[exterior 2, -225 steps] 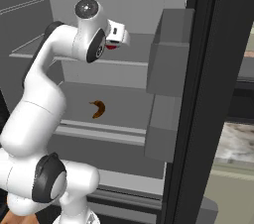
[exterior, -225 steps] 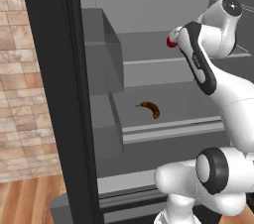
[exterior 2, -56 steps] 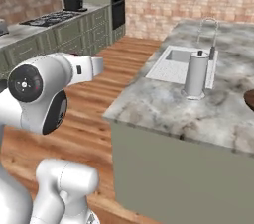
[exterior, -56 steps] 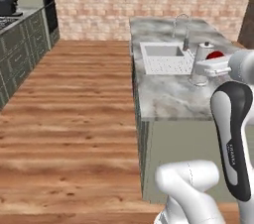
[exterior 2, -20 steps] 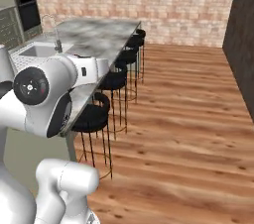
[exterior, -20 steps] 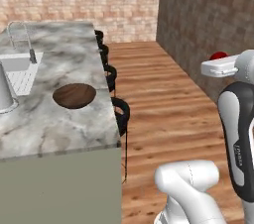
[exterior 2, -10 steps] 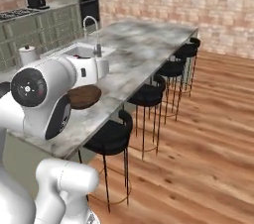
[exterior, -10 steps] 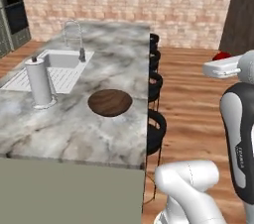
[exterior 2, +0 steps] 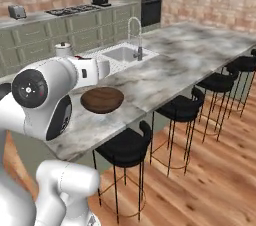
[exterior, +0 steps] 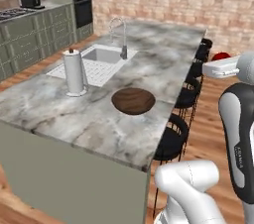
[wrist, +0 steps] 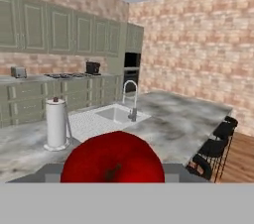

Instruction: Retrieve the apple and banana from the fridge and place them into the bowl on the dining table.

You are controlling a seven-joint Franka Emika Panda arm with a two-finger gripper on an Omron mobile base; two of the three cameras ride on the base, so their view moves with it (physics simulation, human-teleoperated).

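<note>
Open marble around the bowl (exterior: 133,101) (paper towel roll (exterior: 75,72) and faucet (exterior: 120,37) well aside)

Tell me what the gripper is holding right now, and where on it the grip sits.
The gripper holds the apple, clamped across its round body. The exact contact spots are hidden in the hand view.

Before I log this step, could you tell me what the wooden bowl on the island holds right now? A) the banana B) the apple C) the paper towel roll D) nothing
D: the bowl sits with a bare brown inside on the marbled dining table, while the apple shows red right in front of the hand camera, at the pincer, off to the stool side of the table.
</note>
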